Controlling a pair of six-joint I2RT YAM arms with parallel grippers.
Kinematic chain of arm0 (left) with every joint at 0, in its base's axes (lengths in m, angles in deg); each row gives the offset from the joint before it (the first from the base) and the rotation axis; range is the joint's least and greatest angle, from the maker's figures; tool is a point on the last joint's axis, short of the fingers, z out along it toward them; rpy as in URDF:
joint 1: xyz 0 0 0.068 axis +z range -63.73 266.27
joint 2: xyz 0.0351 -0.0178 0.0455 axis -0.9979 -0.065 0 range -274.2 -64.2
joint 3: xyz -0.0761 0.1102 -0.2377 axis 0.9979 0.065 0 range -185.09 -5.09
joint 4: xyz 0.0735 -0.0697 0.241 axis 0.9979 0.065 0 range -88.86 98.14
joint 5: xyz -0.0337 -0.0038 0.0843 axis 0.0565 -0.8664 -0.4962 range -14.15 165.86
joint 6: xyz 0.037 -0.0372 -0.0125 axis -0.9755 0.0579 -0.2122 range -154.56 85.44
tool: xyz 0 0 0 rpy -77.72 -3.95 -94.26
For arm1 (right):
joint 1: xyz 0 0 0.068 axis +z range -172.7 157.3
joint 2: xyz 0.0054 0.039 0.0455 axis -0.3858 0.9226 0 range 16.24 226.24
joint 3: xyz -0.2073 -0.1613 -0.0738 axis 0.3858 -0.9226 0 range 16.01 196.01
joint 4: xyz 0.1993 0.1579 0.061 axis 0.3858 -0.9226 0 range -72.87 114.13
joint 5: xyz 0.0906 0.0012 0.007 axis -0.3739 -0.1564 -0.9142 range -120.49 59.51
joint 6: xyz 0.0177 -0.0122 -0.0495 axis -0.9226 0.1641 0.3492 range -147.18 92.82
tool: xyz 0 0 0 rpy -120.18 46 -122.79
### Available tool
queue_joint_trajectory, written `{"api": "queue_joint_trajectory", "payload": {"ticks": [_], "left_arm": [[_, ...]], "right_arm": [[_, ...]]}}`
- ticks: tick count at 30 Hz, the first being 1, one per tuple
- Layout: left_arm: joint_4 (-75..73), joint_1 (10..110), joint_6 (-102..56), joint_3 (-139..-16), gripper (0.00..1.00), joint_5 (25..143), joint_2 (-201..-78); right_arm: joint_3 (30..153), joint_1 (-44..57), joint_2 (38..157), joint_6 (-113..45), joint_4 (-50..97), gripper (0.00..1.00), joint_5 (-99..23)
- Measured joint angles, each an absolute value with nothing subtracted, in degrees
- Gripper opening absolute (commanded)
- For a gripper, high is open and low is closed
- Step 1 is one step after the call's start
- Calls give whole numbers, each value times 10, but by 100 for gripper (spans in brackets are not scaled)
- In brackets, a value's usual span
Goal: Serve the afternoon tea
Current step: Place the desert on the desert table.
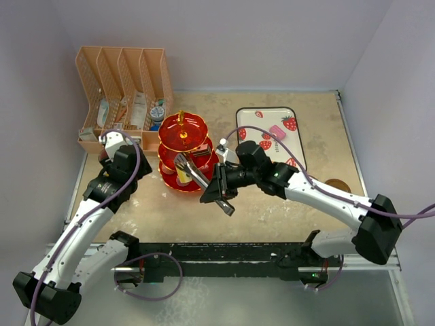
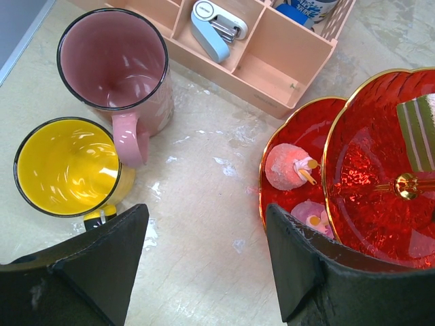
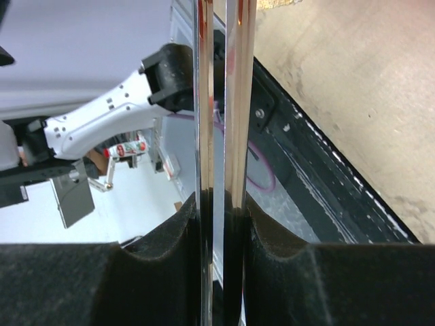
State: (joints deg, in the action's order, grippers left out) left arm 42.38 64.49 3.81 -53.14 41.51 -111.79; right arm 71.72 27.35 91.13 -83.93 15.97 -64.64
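From above, the right gripper (image 1: 219,191) carries metal tongs (image 1: 196,175) whose tips reach the lower tier of the red stand (image 1: 182,130), centre-left; the left wrist shows the left gripper (image 2: 204,261) spread apart, empty, pink mug (image 2: 115,68) and yellow mug (image 2: 64,166) to its left, stand right; the right wrist shows jaws clamped on the tongs; a sideways nudge could topple the stand.

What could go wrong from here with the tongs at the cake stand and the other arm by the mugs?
The right gripper is shut on the tongs, whose tips reach in at the tiers of the stand; a push could tilt it or knock a cake off. The open left gripper hangs between the pink mug and the stand; a sideways swing might hit either.
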Motion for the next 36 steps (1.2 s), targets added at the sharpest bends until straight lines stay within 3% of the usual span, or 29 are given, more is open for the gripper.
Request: {"api": "queue_joint_trajectory", "payload": {"ticks": [26,36], "left_arm": [[424,645,38,-531,68,415,-1118],[424,645,38,-531,68,415,-1118]], "right_arm": [[706,275,998,-1052,378,20,-582],[741,278,1056,-1056,377,31,-557]]}}
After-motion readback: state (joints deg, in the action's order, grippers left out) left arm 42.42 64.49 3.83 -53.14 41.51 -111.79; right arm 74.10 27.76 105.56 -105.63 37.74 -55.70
